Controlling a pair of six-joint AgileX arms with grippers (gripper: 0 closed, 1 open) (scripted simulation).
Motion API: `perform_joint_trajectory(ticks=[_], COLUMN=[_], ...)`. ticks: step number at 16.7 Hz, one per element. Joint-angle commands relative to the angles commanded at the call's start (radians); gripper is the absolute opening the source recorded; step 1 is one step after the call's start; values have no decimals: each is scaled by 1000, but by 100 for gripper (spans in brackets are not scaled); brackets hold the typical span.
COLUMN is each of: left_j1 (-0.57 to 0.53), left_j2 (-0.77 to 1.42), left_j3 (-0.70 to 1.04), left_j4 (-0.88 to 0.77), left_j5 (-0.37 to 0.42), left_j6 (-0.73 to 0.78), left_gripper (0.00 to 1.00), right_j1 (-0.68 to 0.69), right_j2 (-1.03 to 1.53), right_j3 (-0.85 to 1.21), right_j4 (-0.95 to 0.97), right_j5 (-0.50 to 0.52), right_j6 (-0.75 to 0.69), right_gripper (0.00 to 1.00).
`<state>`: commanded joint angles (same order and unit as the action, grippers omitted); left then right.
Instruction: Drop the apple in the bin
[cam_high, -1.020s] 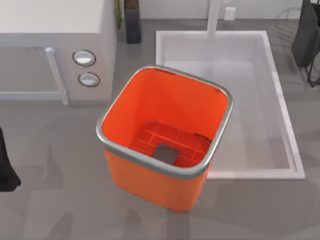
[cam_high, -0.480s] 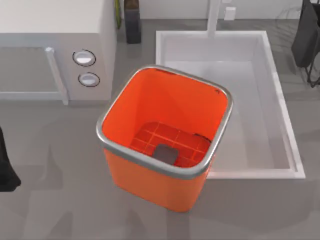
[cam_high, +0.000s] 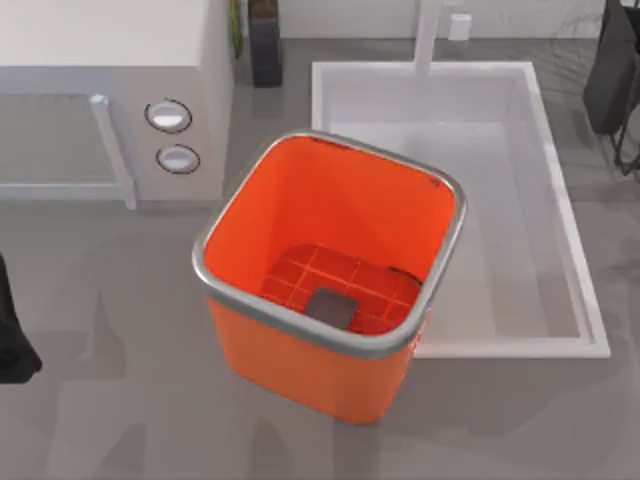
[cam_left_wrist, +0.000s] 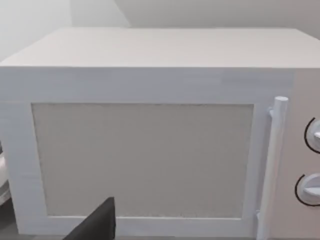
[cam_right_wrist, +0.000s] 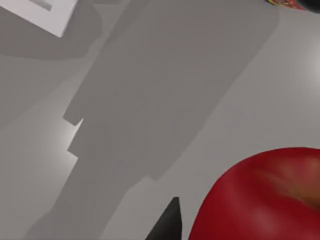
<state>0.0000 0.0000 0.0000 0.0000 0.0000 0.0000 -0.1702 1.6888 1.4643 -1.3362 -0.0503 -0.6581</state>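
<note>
Glossy red apple (cam_right_wrist: 260, 197) above your grey surface (cam_right_wrist: 150, 100), held in the right gripper, tall orange silver-rimmed bin (cam_high: 310, 375) mid-surface.

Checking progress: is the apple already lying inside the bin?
No, the bin holds only a dark grey patch on its floor.

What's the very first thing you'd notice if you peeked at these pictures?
The bright orange bin with its silver rim, standing mid-table beside the white sink. Next, the shiny red apple looming close in the right wrist view, held above the grey table. The left wrist view faces a white microwave.
</note>
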Motion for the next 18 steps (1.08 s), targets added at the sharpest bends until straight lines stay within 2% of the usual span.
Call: perform_joint_trajectory(ticks=[4,10,13,16,18], left_j1=[0,0,0,0,0], left_j2=[0,0,0,0,0], left_j3=[0,0,0,0,0], left_j4=[0,0,0,0,0], left_j5=[0,0,0,0,0], left_j6=[0,0,0,0,0], left_gripper=[100,100,100,100,100], right_j1=[181,493,635,745,794], right_j2=[95,257,331,385,409], right_j3=[141,357,440,505,538], right_j4=[-5,-4,-2,4,10], right_j5=[-49,-117,-145,-165,-173], right_j6=[-343,-1073,-1390,-1618,-1718], right_gripper=[0,0,0,0,0])
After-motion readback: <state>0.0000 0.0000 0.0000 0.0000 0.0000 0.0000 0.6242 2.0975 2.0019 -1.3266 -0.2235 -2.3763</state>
